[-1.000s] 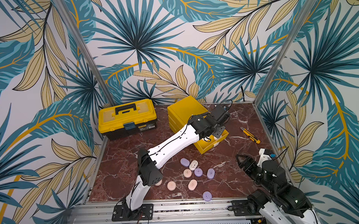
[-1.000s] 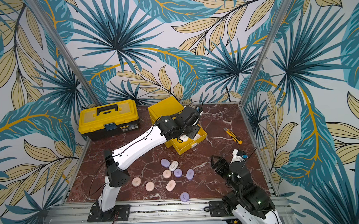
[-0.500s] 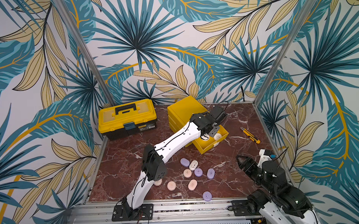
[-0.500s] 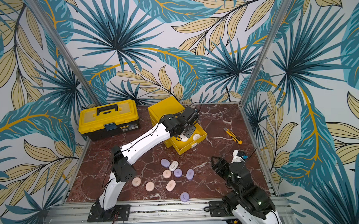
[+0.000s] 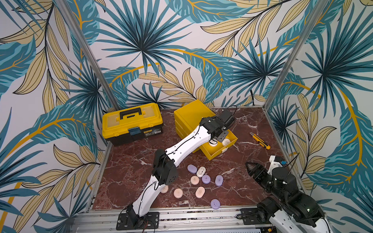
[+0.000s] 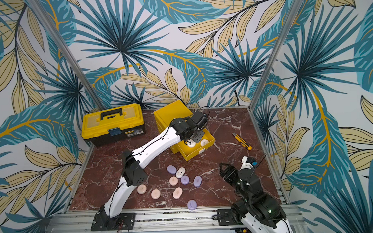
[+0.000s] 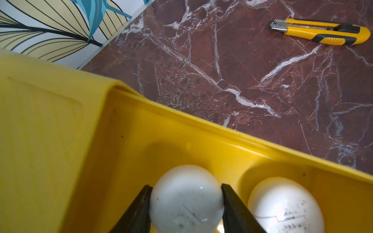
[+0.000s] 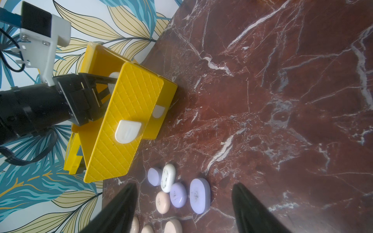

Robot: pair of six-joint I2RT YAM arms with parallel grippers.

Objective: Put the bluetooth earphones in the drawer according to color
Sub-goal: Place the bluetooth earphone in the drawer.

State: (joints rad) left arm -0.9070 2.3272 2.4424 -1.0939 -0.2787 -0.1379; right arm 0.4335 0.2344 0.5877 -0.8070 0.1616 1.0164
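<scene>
At far left we see the yellow toolbox [image 5: 132, 123], lid down. Next stands the yellow drawer chest [image 5: 188, 114] with one drawer [image 5: 216, 153] pulled out. Inside it the left gripper [image 7: 186, 186] pinches a white earphone case [image 7: 186, 207] between its jaws (a second white case [image 7: 282, 205] lies just beside). Nine loose cases [image 5: 205, 179], four purple, four pink and one white, lie on the marble table [image 5: 128, 178] in front. The right gripper [image 5: 251, 166] hovers empty with its jaws spread, and the utility knife [image 5: 260, 140] lies beyond it.

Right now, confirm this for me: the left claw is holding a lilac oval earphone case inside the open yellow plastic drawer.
Wrong colour. The left claw is holding a white oval earphone case inside the open yellow plastic drawer; the left wrist view shows it.
</scene>
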